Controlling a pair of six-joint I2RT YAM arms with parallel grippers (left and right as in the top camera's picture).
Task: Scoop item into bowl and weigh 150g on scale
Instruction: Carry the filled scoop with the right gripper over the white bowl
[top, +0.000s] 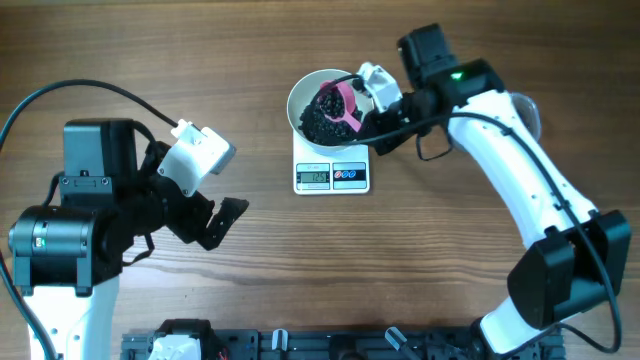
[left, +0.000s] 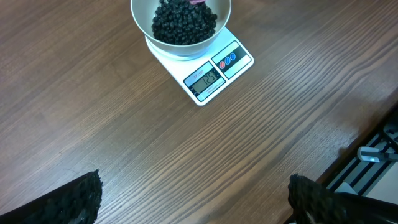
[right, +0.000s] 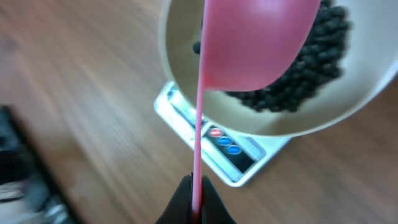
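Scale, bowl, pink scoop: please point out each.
scale (left: 205, 79): left wrist view, on its display.
bowl (right: 181, 56): right wrist view, on its left inner wall.
pink scoop (right: 255, 43): right wrist view, on its rounded underside.

Wooden table with one flat item lying on it.
Table (top: 250, 270): brown wood-grain top, with the grain running left to right. Scale (top: 332, 177): small white rectangle lying flat on the wood, far side, right of centre, its grey display and round buttons toward the near edge. Black rail (top: 300, 345): along the near edge; its mounting cannot be told.
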